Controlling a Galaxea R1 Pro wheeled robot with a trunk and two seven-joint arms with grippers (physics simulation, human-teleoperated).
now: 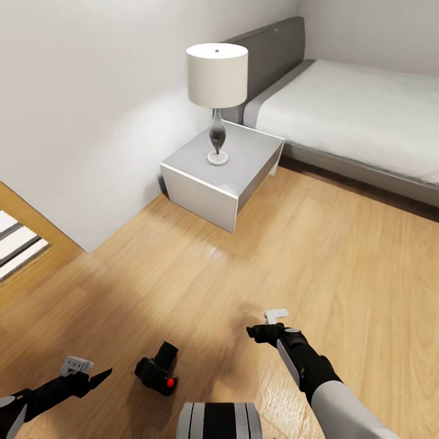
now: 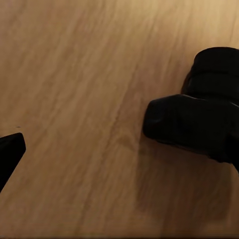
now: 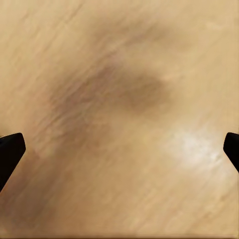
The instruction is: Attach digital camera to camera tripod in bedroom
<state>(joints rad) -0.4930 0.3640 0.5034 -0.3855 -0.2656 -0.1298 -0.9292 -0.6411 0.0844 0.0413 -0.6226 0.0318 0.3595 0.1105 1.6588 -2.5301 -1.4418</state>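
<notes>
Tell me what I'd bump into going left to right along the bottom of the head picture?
left gripper → digital camera on the wood floor → right gripper

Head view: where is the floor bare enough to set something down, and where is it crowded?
Bare: the wide floor between nightstand, bed and right hand. Crowded: the near strip, where the digital camera lies between the left hand and the right.

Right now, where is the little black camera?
The digital camera lies on the wood floor, low in the head view, between the left gripper and the robot's base.
</notes>
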